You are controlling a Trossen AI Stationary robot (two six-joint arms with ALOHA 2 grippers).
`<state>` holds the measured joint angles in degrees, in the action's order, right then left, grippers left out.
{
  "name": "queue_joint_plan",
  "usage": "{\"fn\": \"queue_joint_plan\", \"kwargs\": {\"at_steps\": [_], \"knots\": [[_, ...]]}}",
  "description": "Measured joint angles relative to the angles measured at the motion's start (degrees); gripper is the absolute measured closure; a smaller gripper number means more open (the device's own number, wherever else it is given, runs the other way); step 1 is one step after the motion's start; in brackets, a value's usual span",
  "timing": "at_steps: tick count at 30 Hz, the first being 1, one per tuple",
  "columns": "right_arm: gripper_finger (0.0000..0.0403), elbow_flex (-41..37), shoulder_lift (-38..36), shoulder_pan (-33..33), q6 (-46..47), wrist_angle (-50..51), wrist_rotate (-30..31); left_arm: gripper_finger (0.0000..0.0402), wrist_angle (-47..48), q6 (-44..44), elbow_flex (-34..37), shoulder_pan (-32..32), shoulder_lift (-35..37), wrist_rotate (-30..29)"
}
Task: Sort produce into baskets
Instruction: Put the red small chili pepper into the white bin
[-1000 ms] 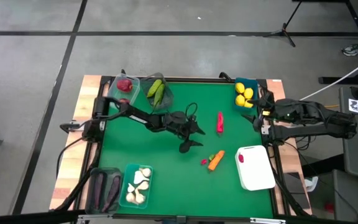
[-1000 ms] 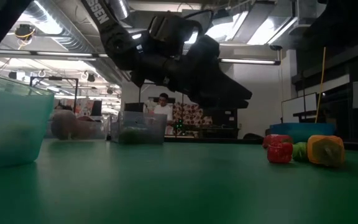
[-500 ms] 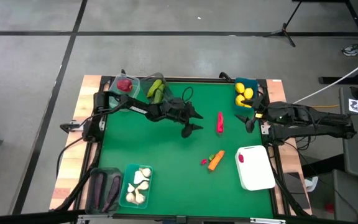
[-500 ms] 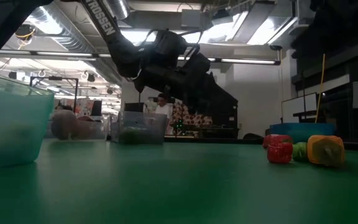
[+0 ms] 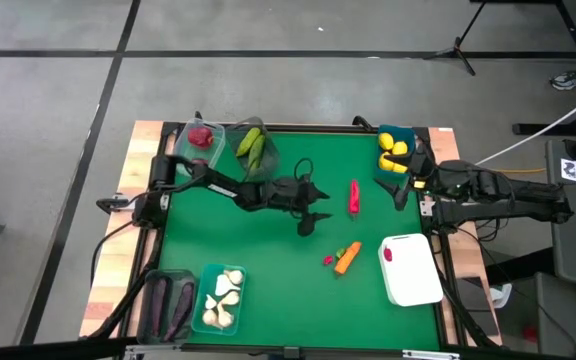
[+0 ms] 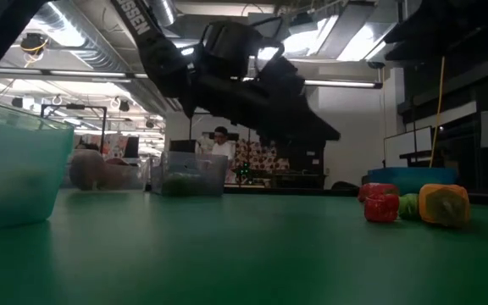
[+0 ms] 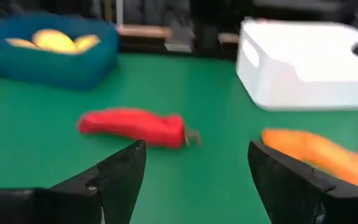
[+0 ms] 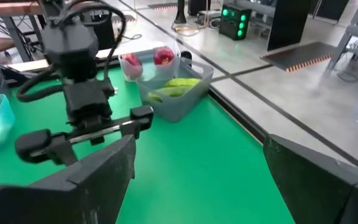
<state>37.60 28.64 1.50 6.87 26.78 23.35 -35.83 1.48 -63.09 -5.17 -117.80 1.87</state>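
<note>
Your left end effector [image 5: 313, 214] hangs over the middle of the green worktop [image 5: 268, 260], fingers apart, nothing between them. In the high view it sits just left of the red pepper [image 5: 354, 197], not touching it. Right end effector [image 5: 392, 190] is at the worktop's right edge, fingers spread, empty, just below the blue tub [image 5: 409, 135] w/ the lemons [image 5: 393, 152]. Orange carrot [image 5: 347, 258] lies below the pepper, w/ a small red piece [image 5: 329, 261] at its left end. White tray [image 5: 411, 268] is at the right front, a small red thing [image 5: 388, 254] on its corner. Back left: clear tub w/ red round fruits [image 5: 200, 136], beside it a grey tub w/ cucumbers [image 5: 252, 145]. Front left: eggplants [image 5: 168, 298] in a dark tub, garlic bulbs [image 5: 222, 297] in a teal tub next to it.

Low view: you see the left end effector [image 6: 312, 127] well above the worktop, dark against the ceiling lights. Teal tub [image 6: 15, 161] is close at left. At right a red piece [image 6: 380, 202] and the carrot's cut end [image 6: 444, 203] rest on the green surface, close together. A person [image 6: 221, 144] stands far back in the room.

Left wrist view: both dark fingers [image 7: 120, 171] show wide apart; between them you look at the red pepper [image 7: 133, 126] lying flat, carrot [image 7: 319, 155] off to one side, white tray [image 7: 303, 65] and blue tub [image 7: 51, 56] w/ lemons beyond.

Right wrist view: own fingers [image 8: 98, 171] stand wide; past them is the left arm's end effector [image 8: 82, 138], and the tubs w/ red fruits [image 8: 163, 57] and cucumbers [image 8: 176, 87] at the worktop's far edge.
</note>
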Motion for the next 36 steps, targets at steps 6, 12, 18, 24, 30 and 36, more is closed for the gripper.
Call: {"fn": "queue_joint_plan", "kwargs": {"at_steps": [6,12,18,24,30,36], "knots": [[0.0052,0.0,0.0,0.0,-2.1,-0.4,0.0,0.0123,-1.2,1.0,0.0,4.6,0.1,-9.8],[0.0052,0.0,0.0,0.0,-2.5,0.3,-0.6,0.0123,-1.2,4.5,-0.1,8.9,0.1,-13.6],[0.0052,0.0,0.0,0.0,-3.1,0.4,-3.5,0.0123,0.0,-1.2,-1.6,12.9,0.1,-11.2],[0.0052,0.0,0.0,0.0,-3.1,0.4,-7.9,0.0123,0.6,1.3,-2.6,13.8,0.0,-9.2],[0.0052,0.0,0.0,0.0,-3.2,0.7,-8.0,0.0123,0.1,2.2,-4.2,14.1,-3.2,-10.3],[0.0052,0.0,0.0,0.0,-3.2,1.4,-8.0,0.0123,1.3,0.3,-9.1,15.4,-8.7,-9.2]]}}
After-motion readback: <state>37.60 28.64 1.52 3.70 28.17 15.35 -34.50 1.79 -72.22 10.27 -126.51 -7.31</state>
